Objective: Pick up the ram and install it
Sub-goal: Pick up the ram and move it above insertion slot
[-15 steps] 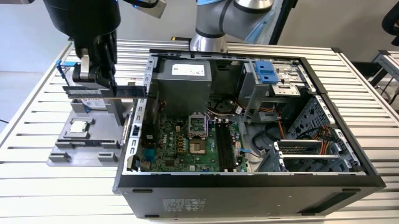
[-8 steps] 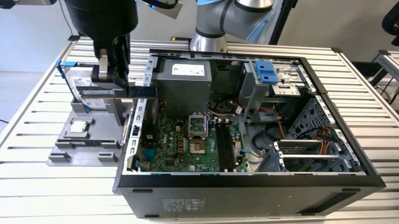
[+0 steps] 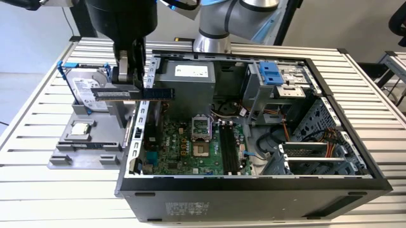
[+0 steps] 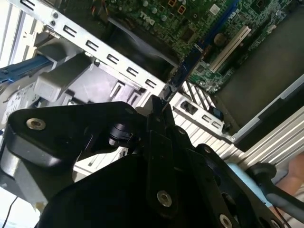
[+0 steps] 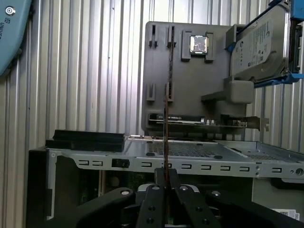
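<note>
Slatted metal table (image 3: 38,190), pale, running under everything.

Open computer case (image 3: 254,190) lies on its side, taking up the middle and the 3 o'clock half of the exterior view. Green motherboard (image 3: 178,142) is exposed inside, near centre. Black memory slots (image 3: 228,147) run side by side on it.

Robot arm (image 3: 219,23) rises at 12 o'clock behind the case. A dark wrist section comes down at about 11 o'clock.

Gray holder tray (image 3: 82,147) sits on the table at 9 o'clock, just beside the case wall. A hard drive (image 3: 82,88) in a blue frame stands in it at the far end.

Gripper (image 3: 131,88) hangs at about 10 o'clock, above the line where holder and case wall meet. Fingers are drawn in to the thickness of the strip, pinching the ram (image 3: 159,93) from above near mid-length.

The ram is off the holder, in the air, with its long edge level. One end reaches over the hard drive side toward 9 o'clock, and the other reaches over the case interior toward 3 o'clock. The slots lie well apart from it, at roughly 4 o'clock and lower.

In the first wrist view the ram (image 5: 166,95) shows edge-on, a thin line running straight out from between the fingertips. In the second wrist view it (image 4: 187,66) shows as a blue strip over the motherboard edge.

Small square silver chip (image 3: 81,129) sits seated in the holder, at 7 o'clock of the gripper.
</note>
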`<state>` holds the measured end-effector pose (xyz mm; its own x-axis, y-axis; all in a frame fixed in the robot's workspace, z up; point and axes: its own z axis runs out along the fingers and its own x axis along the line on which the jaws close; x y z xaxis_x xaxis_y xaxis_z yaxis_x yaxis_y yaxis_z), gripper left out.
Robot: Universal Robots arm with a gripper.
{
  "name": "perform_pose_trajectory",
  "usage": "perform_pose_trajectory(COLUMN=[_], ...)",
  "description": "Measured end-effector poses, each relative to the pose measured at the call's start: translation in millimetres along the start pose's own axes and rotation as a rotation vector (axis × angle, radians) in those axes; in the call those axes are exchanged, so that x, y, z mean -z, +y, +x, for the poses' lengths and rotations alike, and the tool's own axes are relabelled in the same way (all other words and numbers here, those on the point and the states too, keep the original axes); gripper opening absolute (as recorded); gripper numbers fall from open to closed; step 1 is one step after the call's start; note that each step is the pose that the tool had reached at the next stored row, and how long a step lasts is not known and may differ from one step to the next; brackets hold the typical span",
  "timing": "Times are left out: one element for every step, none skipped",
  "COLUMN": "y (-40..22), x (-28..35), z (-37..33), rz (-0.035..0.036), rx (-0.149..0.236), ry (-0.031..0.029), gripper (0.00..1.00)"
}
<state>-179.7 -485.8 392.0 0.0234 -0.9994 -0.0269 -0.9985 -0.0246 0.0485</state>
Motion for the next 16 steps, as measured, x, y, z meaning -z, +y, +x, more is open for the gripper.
perform_pose_trajectory(y=[-1.2,-2.3,-3.4,-4.5,-5.5,-6.4,-6.7,-6.7,-6.7,-6.8,-6.8,-6.8,-6.8,-6.9,-6.9,-6.9], x=[0.1,0.1,0.2,0.2,0.3,0.3,0.4,0.4,0.3,0.3,0.4,0.3,0.4,0.3,0.4,0.3], z=[0.0,0.1,0.1,0.1,0.1,0.2,0.2,0.2,0.2,0.1,0.2,0.2,0.2,0.2,0.2,0.2], rz=[0.0000,-0.0001,-0.0001,0.0000,0.0000,0.0000,0.0000,0.0000,0.0000,0.0000,0.0000,-0.0001,0.0000,0.0000,-0.0001,0.0000], rx=[0.000,0.000,0.000,0.000,0.000,0.000,0.000,0.000,0.000,0.000,0.000,0.000,0.000,0.000,0.000,0.000], ry=[0.0000,0.0001,0.0000,0.0000,0.0000,0.0000,0.0000,0.0000,0.0000,-0.0001,0.0000,0.0000,0.0000,0.0000,0.0000,0.0000], gripper=[0.00,0.00,0.00,0.00,0.00,0.00,0.00,0.00,0.00,0.00,0.00,0.00,0.00,0.00,0.00,0.00])
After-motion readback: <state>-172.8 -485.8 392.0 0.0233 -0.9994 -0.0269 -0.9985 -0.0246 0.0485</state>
